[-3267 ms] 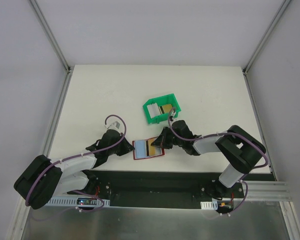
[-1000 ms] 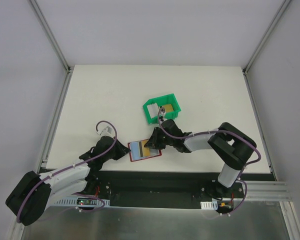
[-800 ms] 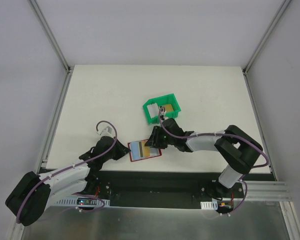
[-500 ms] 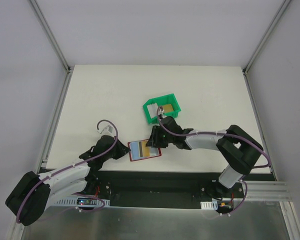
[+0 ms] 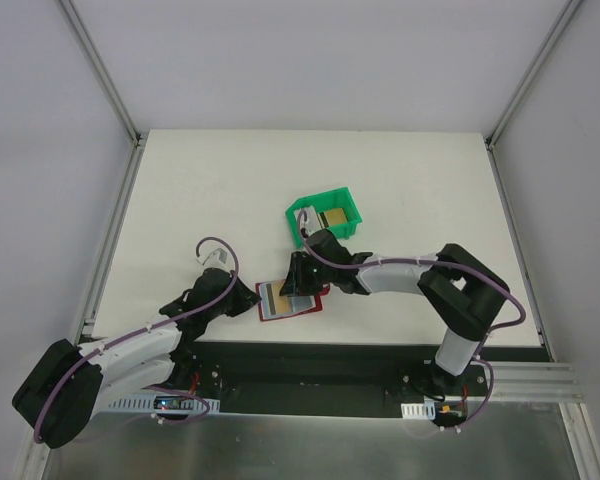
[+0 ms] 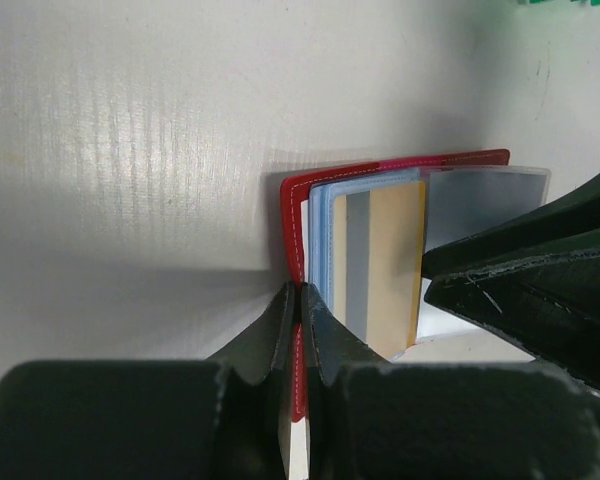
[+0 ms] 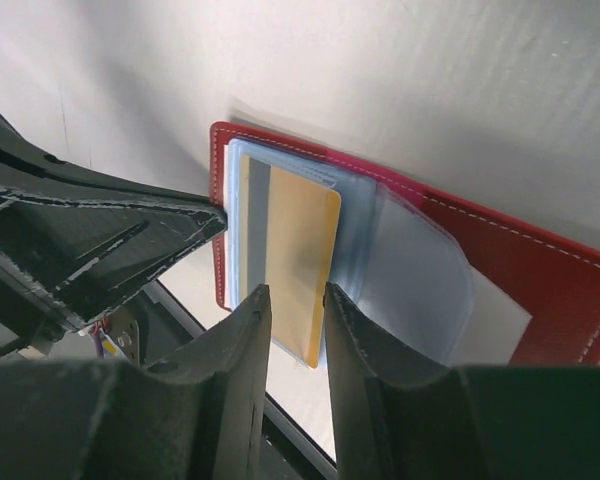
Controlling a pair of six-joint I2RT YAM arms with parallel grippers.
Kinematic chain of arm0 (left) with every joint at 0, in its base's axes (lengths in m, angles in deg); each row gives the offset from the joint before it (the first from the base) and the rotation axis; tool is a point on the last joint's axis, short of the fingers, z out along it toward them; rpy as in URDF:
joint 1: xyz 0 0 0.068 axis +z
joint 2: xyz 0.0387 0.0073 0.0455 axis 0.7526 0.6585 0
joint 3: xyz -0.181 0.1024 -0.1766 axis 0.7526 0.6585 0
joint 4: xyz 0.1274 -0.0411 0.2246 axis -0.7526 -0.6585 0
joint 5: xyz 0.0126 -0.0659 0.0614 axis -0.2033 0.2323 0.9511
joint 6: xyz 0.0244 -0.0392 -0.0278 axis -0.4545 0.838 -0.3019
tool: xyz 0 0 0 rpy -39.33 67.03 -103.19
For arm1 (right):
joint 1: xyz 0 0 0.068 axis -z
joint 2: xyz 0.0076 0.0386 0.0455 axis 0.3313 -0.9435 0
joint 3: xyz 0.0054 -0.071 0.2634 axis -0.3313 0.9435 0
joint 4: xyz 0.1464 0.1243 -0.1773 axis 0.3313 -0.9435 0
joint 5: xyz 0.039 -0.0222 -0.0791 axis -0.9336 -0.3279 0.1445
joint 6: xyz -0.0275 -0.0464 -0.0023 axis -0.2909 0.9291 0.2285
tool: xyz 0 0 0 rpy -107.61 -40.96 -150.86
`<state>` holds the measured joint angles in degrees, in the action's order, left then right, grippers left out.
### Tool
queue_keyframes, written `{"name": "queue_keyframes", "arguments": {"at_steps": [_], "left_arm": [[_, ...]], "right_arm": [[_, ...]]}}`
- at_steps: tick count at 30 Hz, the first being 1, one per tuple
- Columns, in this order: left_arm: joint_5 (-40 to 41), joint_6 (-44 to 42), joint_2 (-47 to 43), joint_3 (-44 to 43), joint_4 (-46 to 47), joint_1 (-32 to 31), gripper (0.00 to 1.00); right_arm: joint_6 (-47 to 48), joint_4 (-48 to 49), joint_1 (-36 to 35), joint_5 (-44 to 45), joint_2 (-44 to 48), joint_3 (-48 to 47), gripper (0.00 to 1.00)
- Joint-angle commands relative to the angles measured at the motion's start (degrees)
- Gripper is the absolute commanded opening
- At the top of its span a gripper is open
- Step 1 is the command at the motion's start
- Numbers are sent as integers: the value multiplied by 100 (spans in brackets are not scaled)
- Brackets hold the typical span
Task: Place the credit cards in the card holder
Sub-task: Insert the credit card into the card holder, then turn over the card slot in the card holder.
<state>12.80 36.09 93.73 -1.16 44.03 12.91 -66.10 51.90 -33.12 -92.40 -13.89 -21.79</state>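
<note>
The card holder [image 5: 305, 305] lies open near the near edge of the table [image 5: 230, 180], about midway along it, between the two grippers. The left gripper [image 6: 296, 292] has its fingers closed on the holder's red left edge, pinning it. A card [image 6: 385, 265], gold with a grey stripe, sits in the pale blue pocket [image 7: 238, 215] at that left side, its right edge sticking out. To its right a clear sleeve [image 7: 420, 290] lies over the red lining.

The right gripper [image 7: 297, 295] hangs low over the card's right edge, its fingers [image 7: 255, 320] a narrow gap apart with the gold showing between them. I cannot tell whether they touch the card.

Behind the holder, toward the table's middle, stands a green bin [image 5: 340, 232] with more cards [image 5: 330, 215] inside, a gold one on top.
</note>
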Motion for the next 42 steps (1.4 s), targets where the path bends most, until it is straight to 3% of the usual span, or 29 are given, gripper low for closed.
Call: {"name": "queue_keyframes", "arguments": {"at_steps": [1,8,18,32,37,42], "left_arm": [[37,-27,-15,-168,61,39,0],[28,-36,-85,-168,61,39,0],[-60,-518,-533,-466,-229,39,0],[-552,-765,-543,-862,-387,39,0],[-596,-844,-438,-1038,-467,39,0],[-640,-792,-297,-1082,-467,30,0]], "right_arm": [[-29,71,-97,-279,-93,-339,30],[-47,80,-106,-228,-103,-296,29],[797,-1124,-123,827,530,-506,50],[929,-1572,-449,1029,416,-1007,56],[929,-1844,-405,1539,653,-849,51],[920,-2029,-387,1681,443,-840,28]]}}
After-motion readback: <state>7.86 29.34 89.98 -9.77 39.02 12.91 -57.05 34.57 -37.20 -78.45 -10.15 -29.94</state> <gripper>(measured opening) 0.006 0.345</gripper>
